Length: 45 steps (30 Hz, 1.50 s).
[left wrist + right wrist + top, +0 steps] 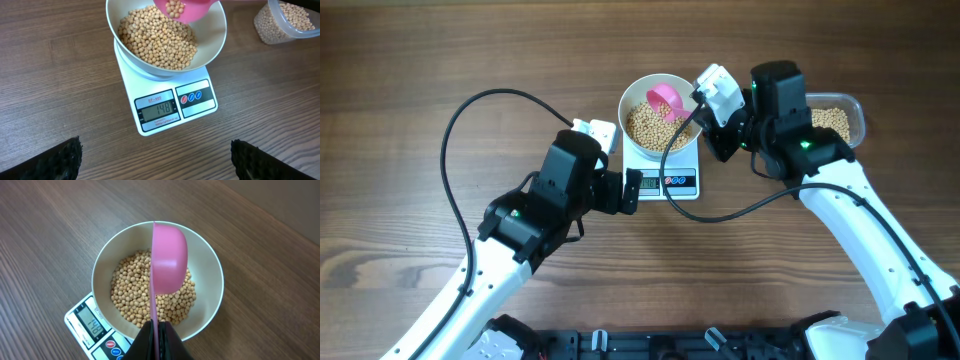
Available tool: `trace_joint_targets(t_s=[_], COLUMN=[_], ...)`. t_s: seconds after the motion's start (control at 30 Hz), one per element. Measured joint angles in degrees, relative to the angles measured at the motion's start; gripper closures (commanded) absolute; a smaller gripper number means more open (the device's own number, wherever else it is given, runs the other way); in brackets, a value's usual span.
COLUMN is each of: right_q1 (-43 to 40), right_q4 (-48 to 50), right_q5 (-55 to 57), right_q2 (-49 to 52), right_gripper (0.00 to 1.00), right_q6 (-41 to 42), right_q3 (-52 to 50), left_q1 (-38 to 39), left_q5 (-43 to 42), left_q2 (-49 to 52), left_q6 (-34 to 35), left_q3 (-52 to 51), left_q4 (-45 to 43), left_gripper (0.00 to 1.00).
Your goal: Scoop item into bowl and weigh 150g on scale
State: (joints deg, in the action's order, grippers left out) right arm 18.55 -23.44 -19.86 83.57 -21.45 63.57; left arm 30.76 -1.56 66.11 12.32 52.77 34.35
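The white bowl (632, 98) stands on the white scale (682, 184) and is partly filled with tan beans (650, 127). In the left wrist view the scale's display (158, 109) reads 148. My right gripper (158, 330) is shut on the handle of a pink scoop (167, 260). The scoop is held over the bowl (207, 285), turned on its side, with a few beans in it (175, 7). My left gripper (156, 160) is open and holds nothing. It hovers over the table just left of the scale (130, 75), and its fingers (55, 162) are far apart.
A clear plastic tub (835, 122) with more beans sits to the right of the scale, behind my right arm. The left arm's black cable (455, 130) loops over the wooden table on the left.
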Motion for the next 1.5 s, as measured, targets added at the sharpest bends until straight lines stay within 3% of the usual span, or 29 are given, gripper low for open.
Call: trace_joint_targets(t_s=[1.5], right_q1=[0.0], right_q4=[2.08], right_q5=[-4.57], right_q2=[0.22], right_gripper=[0.96], right_q6=[7.3], right_q3=[0.0], left_q1=[0.0], left_q5=[0.0], left_q2=[0.0], left_q6=[0.0], left_q3=[0.0], left_q4=[0.0], left_gripper=[0.0])
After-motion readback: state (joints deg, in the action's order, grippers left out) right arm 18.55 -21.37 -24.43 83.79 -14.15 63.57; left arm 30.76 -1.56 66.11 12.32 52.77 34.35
